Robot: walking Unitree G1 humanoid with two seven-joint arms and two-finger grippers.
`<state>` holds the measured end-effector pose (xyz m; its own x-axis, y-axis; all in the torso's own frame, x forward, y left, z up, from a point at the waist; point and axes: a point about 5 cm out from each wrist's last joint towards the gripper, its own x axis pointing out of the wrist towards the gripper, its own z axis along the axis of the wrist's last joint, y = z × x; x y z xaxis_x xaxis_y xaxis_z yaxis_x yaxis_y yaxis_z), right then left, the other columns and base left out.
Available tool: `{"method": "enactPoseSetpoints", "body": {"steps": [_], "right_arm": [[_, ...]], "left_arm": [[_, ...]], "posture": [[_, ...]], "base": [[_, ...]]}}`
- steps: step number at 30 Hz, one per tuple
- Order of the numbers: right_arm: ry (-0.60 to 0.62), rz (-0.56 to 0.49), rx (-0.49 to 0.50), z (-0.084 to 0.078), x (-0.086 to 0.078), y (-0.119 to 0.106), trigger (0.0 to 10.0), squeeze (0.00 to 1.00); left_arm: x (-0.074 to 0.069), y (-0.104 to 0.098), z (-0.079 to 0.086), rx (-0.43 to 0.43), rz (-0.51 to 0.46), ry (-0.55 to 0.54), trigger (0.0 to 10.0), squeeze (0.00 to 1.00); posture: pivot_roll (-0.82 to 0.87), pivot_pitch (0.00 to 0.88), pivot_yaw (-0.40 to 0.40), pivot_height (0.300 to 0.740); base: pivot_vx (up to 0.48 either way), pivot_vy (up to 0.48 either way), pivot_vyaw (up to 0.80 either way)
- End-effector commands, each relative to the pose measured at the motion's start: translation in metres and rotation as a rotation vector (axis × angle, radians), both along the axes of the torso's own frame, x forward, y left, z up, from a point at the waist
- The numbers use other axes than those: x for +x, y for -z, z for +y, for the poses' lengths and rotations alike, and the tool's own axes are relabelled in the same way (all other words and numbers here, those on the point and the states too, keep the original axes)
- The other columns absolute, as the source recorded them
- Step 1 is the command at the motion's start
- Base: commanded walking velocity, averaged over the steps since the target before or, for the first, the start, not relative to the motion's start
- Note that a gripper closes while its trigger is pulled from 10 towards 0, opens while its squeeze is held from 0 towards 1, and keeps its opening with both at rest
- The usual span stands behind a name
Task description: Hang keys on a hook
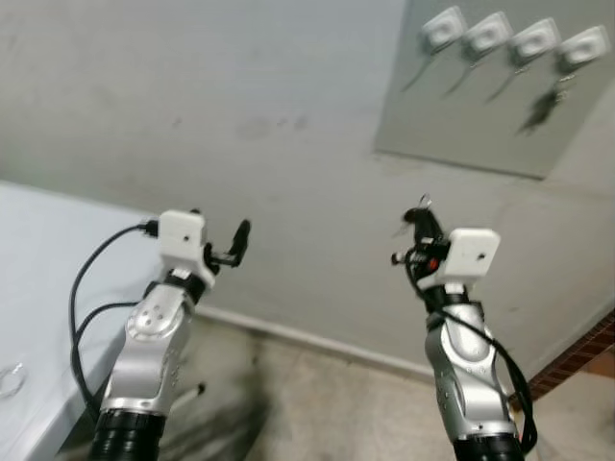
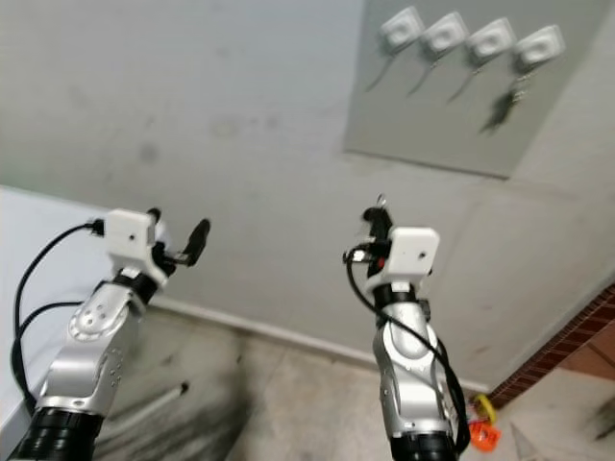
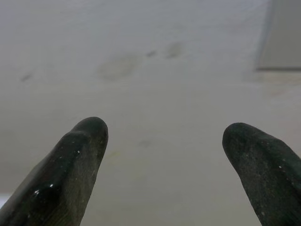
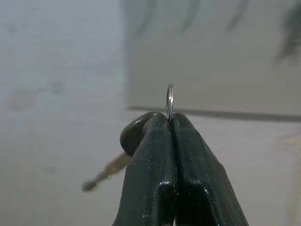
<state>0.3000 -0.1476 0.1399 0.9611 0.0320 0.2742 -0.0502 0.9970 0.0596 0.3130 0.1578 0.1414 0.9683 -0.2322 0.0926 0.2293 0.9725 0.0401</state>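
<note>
Two fingers of your right gripper (image 4: 170, 123) pinch the key ring (image 4: 170, 100); hooks (image 1: 512, 38) sit above it; left gripper (image 3: 164, 136) spread.

You face a pale grey plastered wall (image 1: 240, 115), marked with faint smudges and scuffs. A slightly darker grey panel (image 1: 461, 134) sits flat on it to your upper right. To your left, a pale tabletop (image 1: 38, 279) runs toward the wall. Below you lies a light concrete floor (image 2: 288, 403), darkly streaked near the wall's foot. At the far right, a strip of red brick (image 2: 567, 346) edges the floor.
</note>
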Motion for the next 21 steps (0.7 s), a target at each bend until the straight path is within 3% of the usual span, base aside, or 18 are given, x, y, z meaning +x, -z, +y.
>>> {"method": "enactPoseSetpoints", "body": {"steps": [1, 16, 21], "right_arm": [[0.025, -0.020, 0.000, -0.0062, 0.0000, -0.0041, 10.0, 0.00], [0.018, -0.019, 0.002, -0.0046, 0.0013, -0.0041, 10.0, 0.00], [0.013, -0.016, 0.002, -0.0038, 0.0020, -0.0045, 10.0, 0.00]], "left_arm": [[0.0016, -0.0057, -0.0090, 0.011, -0.023, 0.030, 10.0, 0.00], [0.0012, -0.0059, -0.0085, -0.002, -0.021, 0.019, 10.0, 0.00], [0.0011, -0.0089, -0.0081, -0.051, -0.037, 0.006, 10.0, 0.00]], "posture": [[-0.04, 0.000, 0.005, 0.740], [-0.04, 0.000, 0.004, 0.740], [-0.03, 0.000, -0.002, 0.740]], "base": [[0.435, 0.000, 0.00], [0.434, 0.000, 0.00], [0.000, 0.000, 0.00]]}}
